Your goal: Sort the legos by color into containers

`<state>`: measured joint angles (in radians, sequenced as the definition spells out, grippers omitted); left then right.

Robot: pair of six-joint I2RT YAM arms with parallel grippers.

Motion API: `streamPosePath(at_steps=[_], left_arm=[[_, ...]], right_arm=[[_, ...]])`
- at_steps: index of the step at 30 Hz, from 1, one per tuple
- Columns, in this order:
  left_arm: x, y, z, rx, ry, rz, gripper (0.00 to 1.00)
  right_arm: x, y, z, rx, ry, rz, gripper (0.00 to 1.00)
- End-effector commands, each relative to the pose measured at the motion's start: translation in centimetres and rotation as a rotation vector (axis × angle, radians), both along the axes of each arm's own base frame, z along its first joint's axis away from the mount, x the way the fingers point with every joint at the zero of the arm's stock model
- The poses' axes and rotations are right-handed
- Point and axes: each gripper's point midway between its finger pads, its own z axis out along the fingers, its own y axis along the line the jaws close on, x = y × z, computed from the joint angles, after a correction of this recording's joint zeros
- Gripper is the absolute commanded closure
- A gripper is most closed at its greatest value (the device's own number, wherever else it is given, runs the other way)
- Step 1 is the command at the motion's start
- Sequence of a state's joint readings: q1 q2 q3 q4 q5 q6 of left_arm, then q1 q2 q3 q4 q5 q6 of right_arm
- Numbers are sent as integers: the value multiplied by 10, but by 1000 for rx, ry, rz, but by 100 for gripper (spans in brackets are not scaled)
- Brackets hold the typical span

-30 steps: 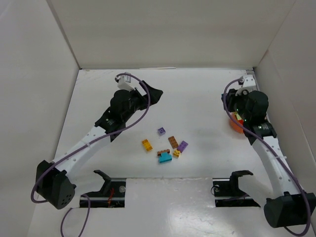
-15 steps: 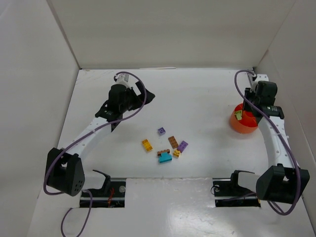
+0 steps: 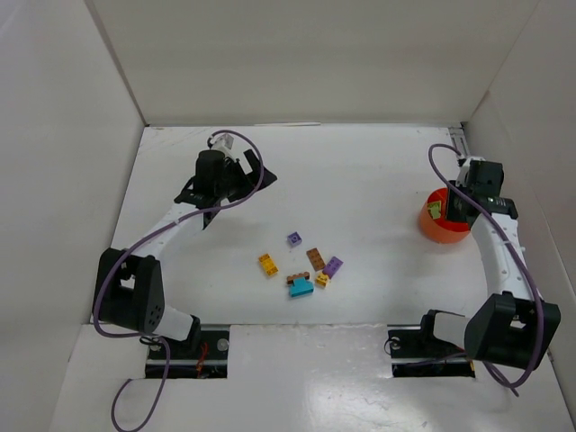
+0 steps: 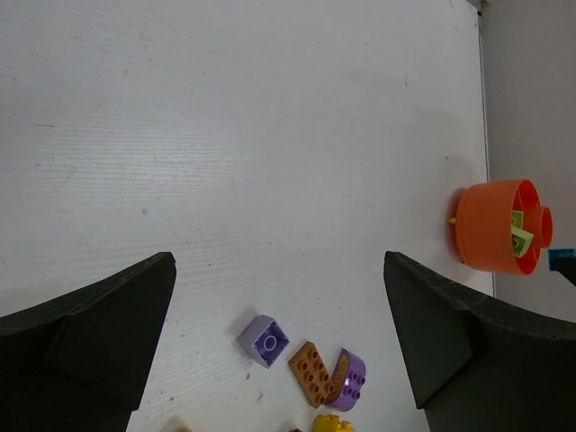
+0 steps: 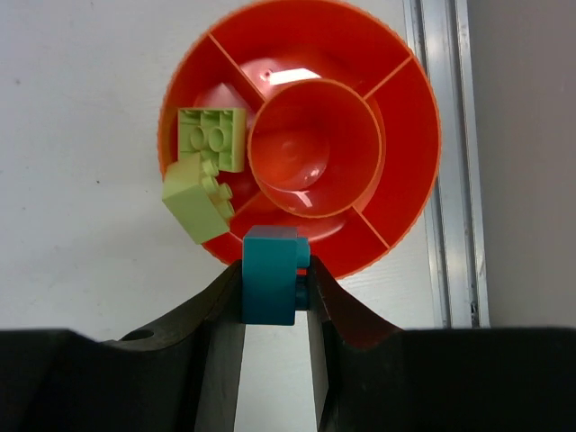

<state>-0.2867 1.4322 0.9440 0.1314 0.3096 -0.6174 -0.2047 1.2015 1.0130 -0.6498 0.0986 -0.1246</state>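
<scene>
- The left gripper (image 3: pixel 256 169) is hanging over the far left of the table (image 3: pixel 378 171) with its jaws spread wide and nothing between them. It is facing the loose pile, probably so its wrist camera is watching the bricks while the other arm works.
- The unsorted legos are lying in a loose cluster near the middle of the table, well apart from the bowl:
  - A yellow-orange brick (image 3: pixel 267 264) is sitting furthest left.
  - A small purple brick (image 3: pixel 294 238) is lying hollow side up at the far edge of the group.
  - A brown plate (image 3: pixel 315 258) and a second purple brick (image 3: pixel 333 266) are lying just beside each other, their long axes slanting across the table.
  - A teal brick (image 3: pixel 301 288) and a small yellow piece (image 3: pixel 321 280) are sitting nearest the arm bases.
- The orange bowl (image 5: pixel 409 135) is standing at the right edge of the table, close to the side wall.
- Two pale green bricks (image 5: pixel 213 138) are occupying its left compartment. One is lying flat with its studs up, and the other (image 5: pixel 193 202) is tilting out over the rim.
- The right gripper (image 5: pixel 274 310) is pinching a held teal brick (image 5: pixel 268 261) between narrow jaws, right over the bowl's near rim.
- That brick's long axis is running along the fingers and pointing toward the central hub.
- It seems to be lining up with the near compartment, beside the green one, though I cannot tell for sure which side of the divider it is over.
</scene>
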Motion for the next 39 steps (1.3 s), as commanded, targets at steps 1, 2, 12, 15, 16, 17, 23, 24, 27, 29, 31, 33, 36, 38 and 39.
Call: streamPosePath(at_steps=[1,2,12,15,16,17,23,24,27,29,31,33,36,38,39], left_arm=[[12,-7,38,-21,-121,-34,0],[11,-6,36,-18,-113,-34,0],[8,-5,36,-11,-117,-38,0],[6,-5,38,-11,-117,-38,0],[6,-5,38,-11,-117,-38,0],[5,-5,34,-9,-108,-38,0],[3,-2,40,-8,-120,-30,0],[3,-2,40,-8,-120,-30,0],[4,-1,39,-4,-121,-21,0],[4,-1,39,-4,-121,-21,0],[3,-1,37,-2,-112,-22,0],[2,-1,41,-4,-121,-21,0],[2,-1,41,-4,-121,-21,0],[3,1,41,0,-122,-13,0],[3,1,41,0,-122,-13,0]], right_arm=[[-3,-5,-1,-14,6,-11,100],[-3,-5,-1,-14,6,-11,100],[-15,-7,-13,-2,20,-25,99],[-14,-6,-15,10,16,-11,99],[-12,-7,-14,7,6,-11,99],[-12,-7,-14,7,6,-11,99],[-14,-8,-17,16,13,-14,96],[-14,-8,-17,16,13,-14,96],[-11,-7,-19,23,11,-8,95],[-11,-7,-19,23,11,-8,95],[-11,-7,-21,22,10,-8,95],[-9,-7,-20,20,1,-8,94],[-9,-7,-20,20,1,-8,91],[-6,-8,-21,20,1,-8,91],[-6,-8,-23,19,-4,-8,91]])
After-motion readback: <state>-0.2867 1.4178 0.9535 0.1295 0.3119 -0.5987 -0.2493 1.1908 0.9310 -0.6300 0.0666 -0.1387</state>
